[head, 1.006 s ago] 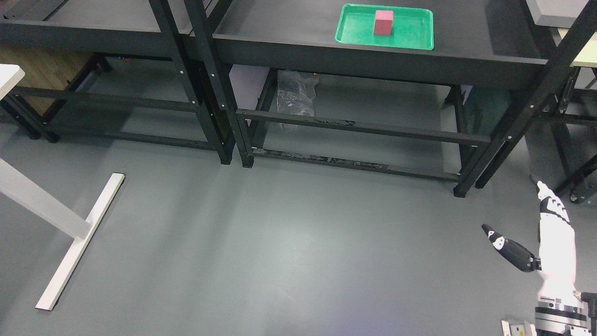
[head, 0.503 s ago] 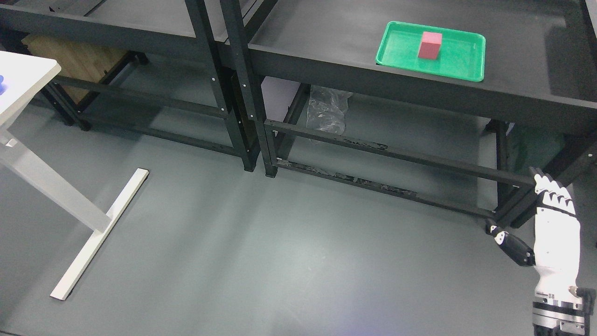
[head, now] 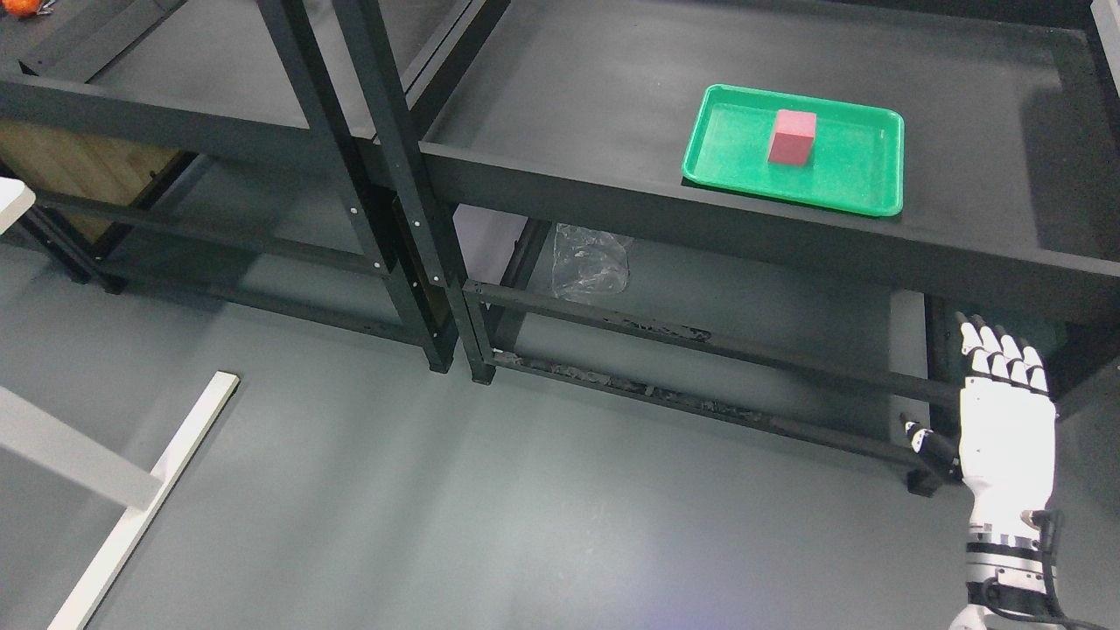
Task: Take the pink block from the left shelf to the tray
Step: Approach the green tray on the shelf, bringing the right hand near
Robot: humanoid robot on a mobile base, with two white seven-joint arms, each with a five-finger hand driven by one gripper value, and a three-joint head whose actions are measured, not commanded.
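A pink block stands upright in a green tray on the right black shelf, near the shelf's front edge. My right hand, white with dark fingertips, is at the lower right, below and in front of the shelf. Its fingers are stretched out flat, pointing up, and it holds nothing. It is well below and to the right of the tray. The left arm is out of view.
A second black shelf stands to the left, its posts next to the right shelf's. A crumpled clear plastic bag lies under the right shelf. A white table leg and foot are at the lower left. Grey floor lies in front.
The whole picture has shifted, so the camera has moved; the shelf top and tray show more fully. My right hand has turned its back flat to the camera, still open.
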